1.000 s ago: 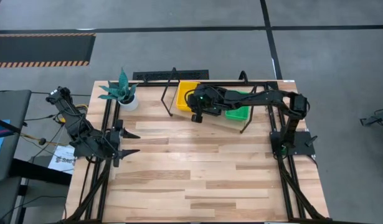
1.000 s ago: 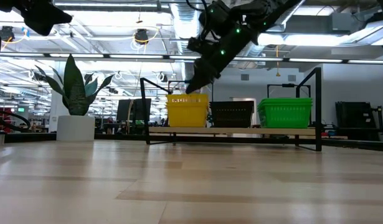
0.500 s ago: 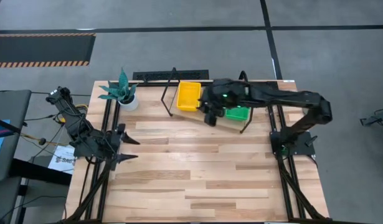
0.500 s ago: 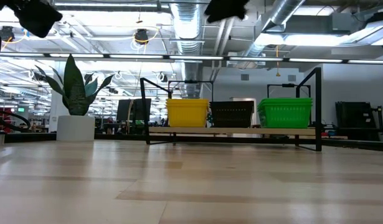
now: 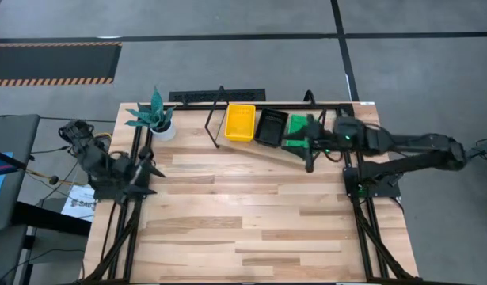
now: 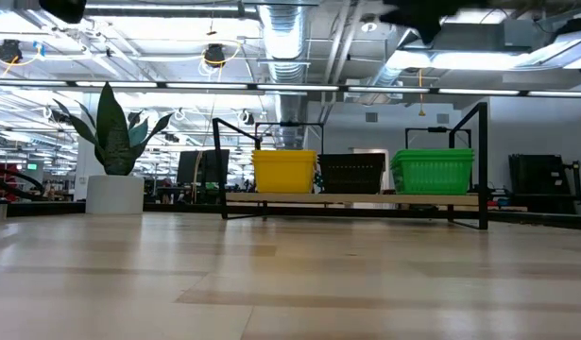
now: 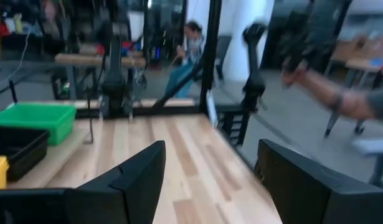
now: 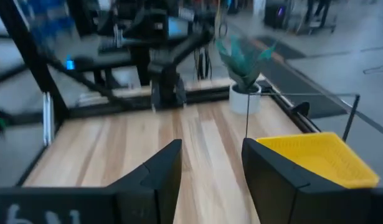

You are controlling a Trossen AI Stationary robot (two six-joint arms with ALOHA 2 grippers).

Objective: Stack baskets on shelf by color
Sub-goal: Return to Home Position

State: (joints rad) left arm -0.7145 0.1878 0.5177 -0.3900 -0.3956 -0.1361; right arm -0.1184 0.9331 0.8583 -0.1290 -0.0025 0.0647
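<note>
Three basket stacks stand side by side on the shelf (image 6: 351, 199) at the table's far edge: yellow (image 5: 241, 123), black (image 5: 270, 127) and green (image 5: 300, 131). The low view shows the same three, yellow (image 6: 284, 171), black (image 6: 352, 174) and green (image 6: 432, 171), resting by their bottoms on the board. My right gripper (image 8: 213, 174) is open and empty, hovering high near the shelf's right end (image 5: 313, 142). The yellow basket (image 8: 319, 158) shows in its wrist view. My left gripper (image 7: 210, 180) is open and empty at the table's left edge (image 5: 144, 170).
A potted plant (image 5: 157, 119) stands at the far left corner, left of the shelf's black wire legs (image 5: 214, 127). The slatted tabletop (image 5: 243, 214) stretches in front of the shelf. A person (image 7: 190, 43) is in the room beyond the table.
My right gripper has drawn back from above the yellow and black baskets toward the table's right edge, as far as the green stack, and has risen to the top of the low view. My left arm has pulled in toward the left edge. The baskets have stayed put.
</note>
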